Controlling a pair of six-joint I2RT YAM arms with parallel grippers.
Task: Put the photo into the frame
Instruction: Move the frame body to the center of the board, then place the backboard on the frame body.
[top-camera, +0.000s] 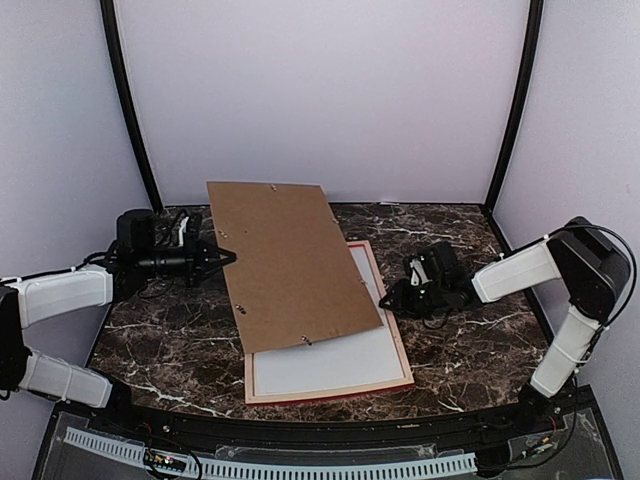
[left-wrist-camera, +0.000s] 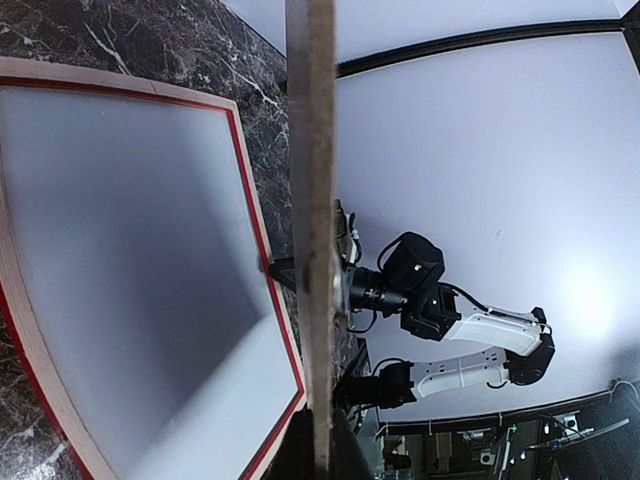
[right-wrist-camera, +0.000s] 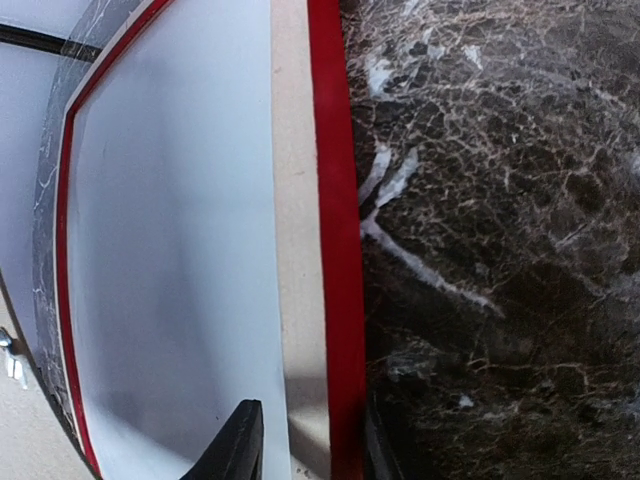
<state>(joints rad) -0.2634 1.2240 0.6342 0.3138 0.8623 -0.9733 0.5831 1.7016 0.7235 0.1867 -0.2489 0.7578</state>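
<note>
On the table, frame holding white sheet, left jaws clamping backing board, right jaws unclear whether gripping

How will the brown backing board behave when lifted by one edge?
Probably stiff: the backing board looks straight edge-on in the left wrist view. Likely light, being thin. Held at one edge by the left gripper, it may pivot or slip.

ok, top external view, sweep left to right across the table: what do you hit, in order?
left gripper → brown backing board → frame, its exposed right rail → right gripper
</note>
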